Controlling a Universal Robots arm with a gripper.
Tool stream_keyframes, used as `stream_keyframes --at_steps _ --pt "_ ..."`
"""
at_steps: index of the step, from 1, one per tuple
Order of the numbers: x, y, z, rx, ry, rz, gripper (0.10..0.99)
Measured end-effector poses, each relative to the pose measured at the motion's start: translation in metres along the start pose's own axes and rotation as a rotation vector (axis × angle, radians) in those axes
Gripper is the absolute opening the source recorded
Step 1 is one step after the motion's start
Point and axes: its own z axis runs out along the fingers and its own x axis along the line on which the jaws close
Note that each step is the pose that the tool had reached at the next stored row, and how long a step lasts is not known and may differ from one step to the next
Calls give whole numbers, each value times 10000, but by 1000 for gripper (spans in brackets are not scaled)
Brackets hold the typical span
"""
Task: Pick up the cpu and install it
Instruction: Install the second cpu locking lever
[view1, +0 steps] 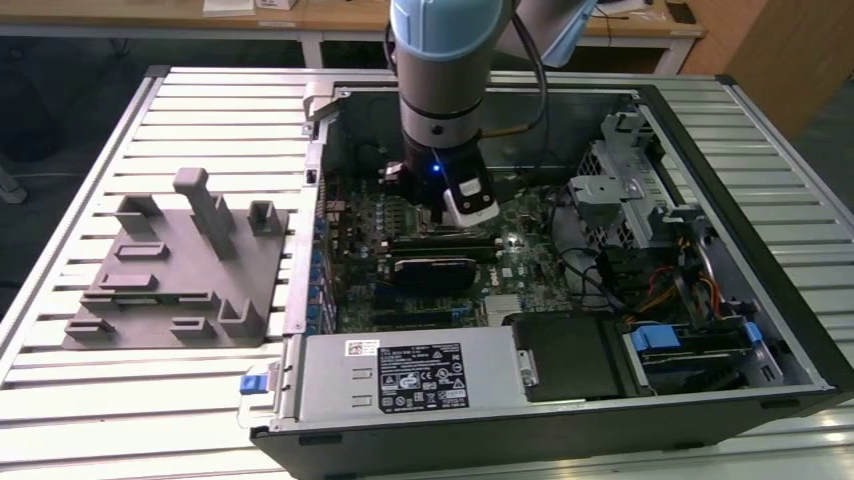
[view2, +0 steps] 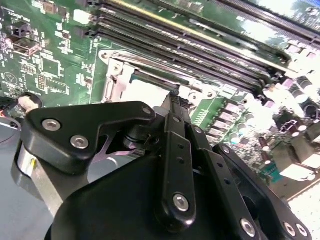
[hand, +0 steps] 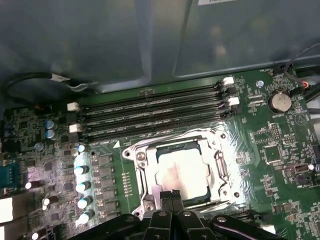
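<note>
Black end effector (hand: 170, 196): fingers pressed together, gripping nothing visible, poised at the socket's (hand: 137, 165) edge. Silver cpu (hand: 181, 172): seated in socket, 12 o'clock of the fingertips in first wrist view. Memory slots (hand: 150, 112) beyond. Step, judged: seating done; clean withdrawal required.

The end effector (hand: 170, 196) hangs low inside the open case (view1: 694, 150), just above the cpu (hand: 181, 172) in its metal-framed socket (hand: 220, 165). Memory slots (hand: 150, 112) lie just beyond; a drive cage (view1: 627, 190) walls one side. Above it stays open.
</note>
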Motion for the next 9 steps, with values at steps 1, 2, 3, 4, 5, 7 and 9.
stream_keyframes --at_steps 1,2,3,4,5,7,9 --pt "-8 16 4 35 -7 -1 106" --pt "-19 31 7 69 -14 0 106" --pt "-31 46 11 92 -19 2 106" --pt "-44 61 15 113 -24 4 106" --pt "-56 78 19 133 -27 4 106" --pt "-74 115 29 176 -35 2 106" --pt "-87 164 40 228 -45 -1 106"
